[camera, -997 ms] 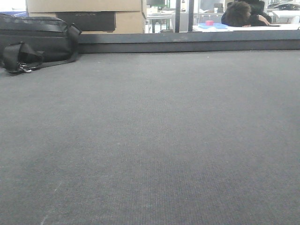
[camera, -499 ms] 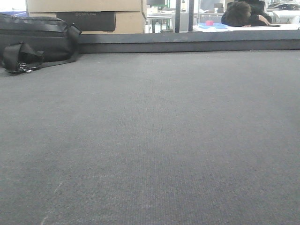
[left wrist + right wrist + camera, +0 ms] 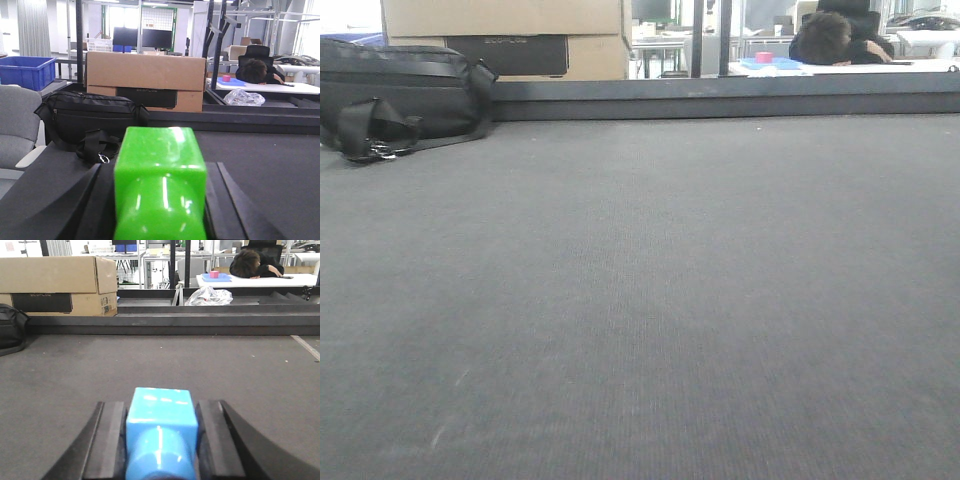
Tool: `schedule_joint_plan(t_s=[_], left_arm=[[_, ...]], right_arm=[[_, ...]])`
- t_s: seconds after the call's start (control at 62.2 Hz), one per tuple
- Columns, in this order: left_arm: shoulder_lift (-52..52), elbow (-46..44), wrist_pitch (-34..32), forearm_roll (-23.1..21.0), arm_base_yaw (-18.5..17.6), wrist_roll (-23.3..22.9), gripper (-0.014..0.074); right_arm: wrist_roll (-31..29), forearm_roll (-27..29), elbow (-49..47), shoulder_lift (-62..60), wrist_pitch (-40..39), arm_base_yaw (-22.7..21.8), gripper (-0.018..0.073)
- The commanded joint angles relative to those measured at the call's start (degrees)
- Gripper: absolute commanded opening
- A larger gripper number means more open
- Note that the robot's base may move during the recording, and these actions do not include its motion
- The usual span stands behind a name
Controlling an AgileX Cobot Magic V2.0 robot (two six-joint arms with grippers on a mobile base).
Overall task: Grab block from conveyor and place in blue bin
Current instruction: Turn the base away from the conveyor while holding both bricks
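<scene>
Left gripper point(image 3: 160, 167): jaws closed to block width, with the dark fingers point(image 3: 102, 200) pressed against both flanks of a green block point(image 3: 160, 170).
- The block is a cube head with a rounded stub on the wrist side.
- Its long axis lies along the gripper's own axis. The cube end points forward past the fingertips and the stub points back toward the wrist.
- The top face is level.

Right gripper point(image 3: 160, 405): same narrow opening, with its pads point(image 3: 112, 440) tight on the sides of a blue block point(image 3: 160, 415).
- Same shape and same heading: cube end forward, stub rearward, long axis in line with the fingers.

Conveyor point(image 3: 640, 300): the grey woven belt lies under and ahead of both grippers. I cannot tell whether either block touches it. The dark rail point(image 3: 720, 97) crosses well ahead of the fingertips.

Ahead and left of the left gripper:
- A black bag point(image 3: 90, 117) sits near, with its strap trailing toward the gripper.
- A cardboard box point(image 3: 145, 80) stands just behind the bag.
- The blue bin point(image 3: 25, 72) is farther left, beyond the bag and well apart from either block.

Ahead and right of both grippers, past the rail:
- A crumpled plastic bag point(image 3: 207, 296).
- A person point(image 3: 252, 262) slumped at a white desk.
</scene>
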Motion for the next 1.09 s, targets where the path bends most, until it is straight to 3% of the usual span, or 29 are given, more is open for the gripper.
schedule_joint_plan(t_s=[0.0, 1.078], left_arm=[[-0.20, 0.06, -1.15, 0.22, -0.27, 0.09, -0.0111], [-0.20, 0.06, -1.15, 0.22, -0.27, 0.09, -0.0111]], right_arm=[[-0.02, -0.26, -0.22, -0.30, -1.39, 0.17, -0.0162], [-0.02, -0.26, -0.22, -0.30, -1.39, 0.17, -0.0162]])
